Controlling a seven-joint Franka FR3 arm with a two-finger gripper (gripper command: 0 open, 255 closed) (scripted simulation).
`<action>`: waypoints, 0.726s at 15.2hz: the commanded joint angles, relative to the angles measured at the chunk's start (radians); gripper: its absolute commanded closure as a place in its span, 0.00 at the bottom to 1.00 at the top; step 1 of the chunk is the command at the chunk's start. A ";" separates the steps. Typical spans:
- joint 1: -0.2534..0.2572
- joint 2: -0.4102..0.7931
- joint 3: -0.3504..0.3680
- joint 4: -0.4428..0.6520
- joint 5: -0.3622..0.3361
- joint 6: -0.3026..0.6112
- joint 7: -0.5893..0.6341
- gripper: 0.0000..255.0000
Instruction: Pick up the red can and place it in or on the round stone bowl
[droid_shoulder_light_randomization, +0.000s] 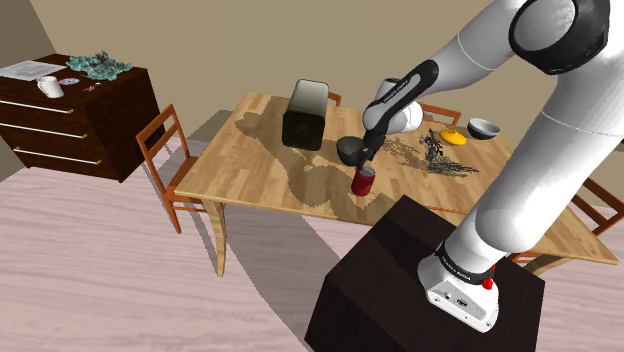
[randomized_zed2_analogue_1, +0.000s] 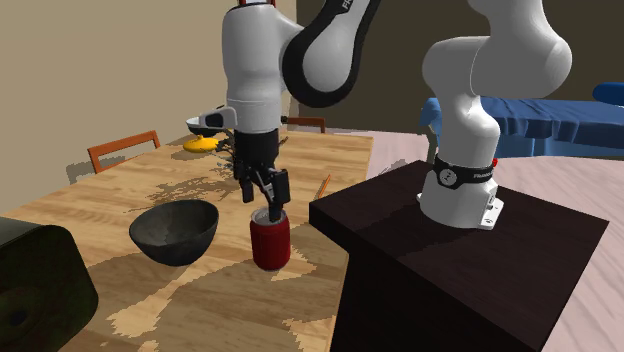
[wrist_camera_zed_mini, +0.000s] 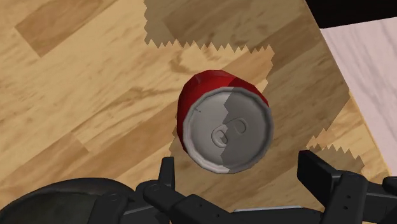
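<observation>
The red cylindrical can with a grey metal top (wrist_camera_zed_mini: 226, 127) stands upright on the light wooden worktop (droid_shoulder_light_randomization: 260, 160), just beside the round dark stone bowl (randomized_zed2_analogue_1: 174, 231). The all-black end effector (randomized_zed2_analogue_1: 270, 200) hangs right over the can, its fingers spread apart and clasping nothing

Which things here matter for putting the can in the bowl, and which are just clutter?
Job: red cylindrical can; dark grey round bowl; black gripper.
Lying about: black boxy container; small pale bowl; flat yellow object; white mug on dark dresser.
</observation>
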 joint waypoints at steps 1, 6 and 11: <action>-0.003 0.044 0.011 0.013 0.041 0.029 -0.032 0.00; -0.022 0.122 0.044 0.022 0.114 0.094 -0.085 0.00; -0.031 0.147 0.058 0.026 0.136 0.114 -0.102 0.00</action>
